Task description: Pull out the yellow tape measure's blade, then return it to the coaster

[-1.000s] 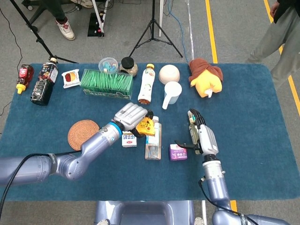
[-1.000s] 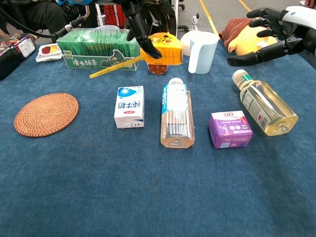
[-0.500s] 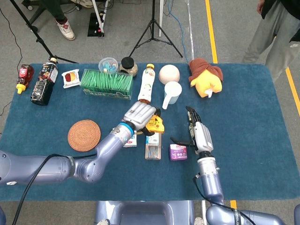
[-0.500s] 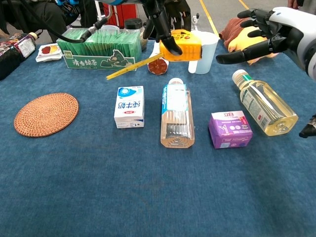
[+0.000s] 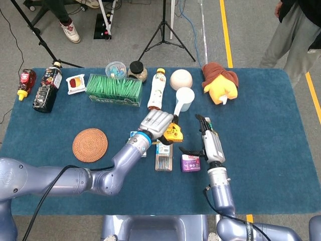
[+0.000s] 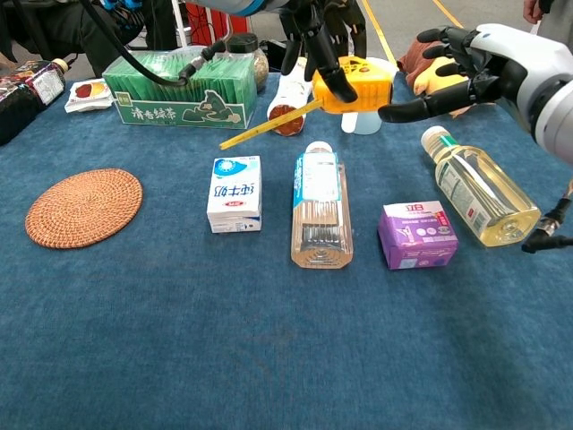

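- The left hand holds the yellow tape measure up in the air, fingers wrapped over its top; in the head view the same hand sits above the middle of the table.
- A short length of yellow blade sticks out of the case, slanting down toward the left, with its tip hanging free above the blue cloth near the green box.
- The right hand is open and holds nothing, fingers spread, one fingertip reaching toward the right side of the tape measure; whether it touches the case cannot be told.
- The woven coaster lies bare on the left part of the table, well apart from the tape measure, with open cloth all around it.
- Below the raised tape measure lie a small milk carton, a clear bottle on its side, a purple box and a bottle of yellow liquid, in a row from left to right.
- A white cup stands and a drink bottle lies just behind the left hand.
- Along the far edge stand a plush toy, a pale ball and two jars; dark sauce bottles lie at the far left corner.
- The near strip of the table is open cloth across its whole width.
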